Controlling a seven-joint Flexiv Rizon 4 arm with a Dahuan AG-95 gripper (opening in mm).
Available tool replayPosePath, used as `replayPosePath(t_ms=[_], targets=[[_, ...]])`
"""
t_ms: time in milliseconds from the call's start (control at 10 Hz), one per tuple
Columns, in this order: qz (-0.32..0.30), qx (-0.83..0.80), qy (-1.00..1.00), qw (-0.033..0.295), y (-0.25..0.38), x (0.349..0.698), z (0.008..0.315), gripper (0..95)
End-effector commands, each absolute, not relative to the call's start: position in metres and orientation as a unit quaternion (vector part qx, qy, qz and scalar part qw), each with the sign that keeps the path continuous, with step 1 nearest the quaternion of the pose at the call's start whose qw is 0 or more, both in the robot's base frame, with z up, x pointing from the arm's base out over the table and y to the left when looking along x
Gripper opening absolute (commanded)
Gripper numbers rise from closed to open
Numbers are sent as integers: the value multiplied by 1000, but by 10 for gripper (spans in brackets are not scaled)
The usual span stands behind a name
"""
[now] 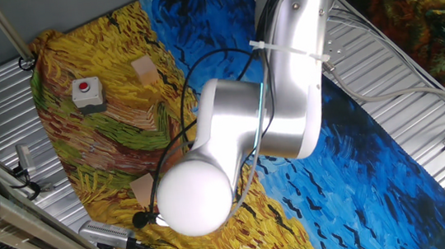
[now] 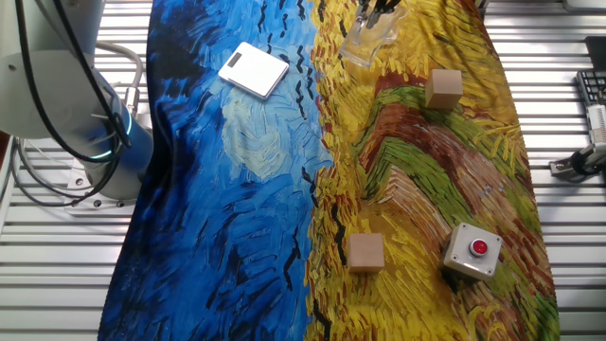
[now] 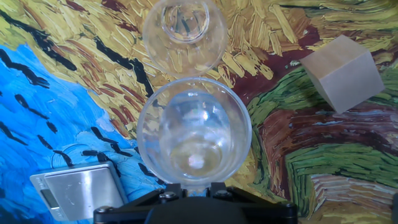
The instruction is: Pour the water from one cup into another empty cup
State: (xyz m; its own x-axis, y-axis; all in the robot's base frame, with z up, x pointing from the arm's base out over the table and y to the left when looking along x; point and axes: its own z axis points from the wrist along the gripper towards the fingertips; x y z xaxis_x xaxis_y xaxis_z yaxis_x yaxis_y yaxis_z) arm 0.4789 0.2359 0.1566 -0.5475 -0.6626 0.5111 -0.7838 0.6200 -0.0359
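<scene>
In the hand view I look straight down into the taller clear tumbler [image 3: 194,134], with glints of water at its bottom. The shorter clear cup [image 3: 184,28] stands just beyond it, their rims nearly touching. My gripper [image 3: 193,190] shows only as black blocks at the bottom edge, right at the tumbler's near rim. The fingertips are hidden, so I cannot tell whether they grip the tumbler. In the other fixed view the gripper [image 2: 381,8] hangs over the tumbler [image 2: 369,43] at the cloth's far edge. In the first fixed view the arm hides both cups.
A wooden cube [image 3: 342,71] lies right of the tumbler, and a small silver scale [image 3: 78,190] lies to its lower left. Another wooden cube [image 2: 365,253] and a grey box with a red button [image 2: 472,251] lie nearer on the painted cloth [image 2: 237,218].
</scene>
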Motion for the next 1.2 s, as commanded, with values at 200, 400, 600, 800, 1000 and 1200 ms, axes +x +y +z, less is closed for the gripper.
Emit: replayPosePath(t_ms=[200, 400, 600, 800, 1000, 1200], targets=[[130, 415, -870, 231, 236, 478, 158, 0], [129, 415, -870, 231, 237, 478, 158, 0], [129, 414, -871, 232, 237, 476, 158, 0], [130, 412, -872, 232, 238, 475, 157, 0], [130, 411, -872, 232, 240, 475, 157, 0], [131, 410, -872, 234, 241, 475, 156, 0]])
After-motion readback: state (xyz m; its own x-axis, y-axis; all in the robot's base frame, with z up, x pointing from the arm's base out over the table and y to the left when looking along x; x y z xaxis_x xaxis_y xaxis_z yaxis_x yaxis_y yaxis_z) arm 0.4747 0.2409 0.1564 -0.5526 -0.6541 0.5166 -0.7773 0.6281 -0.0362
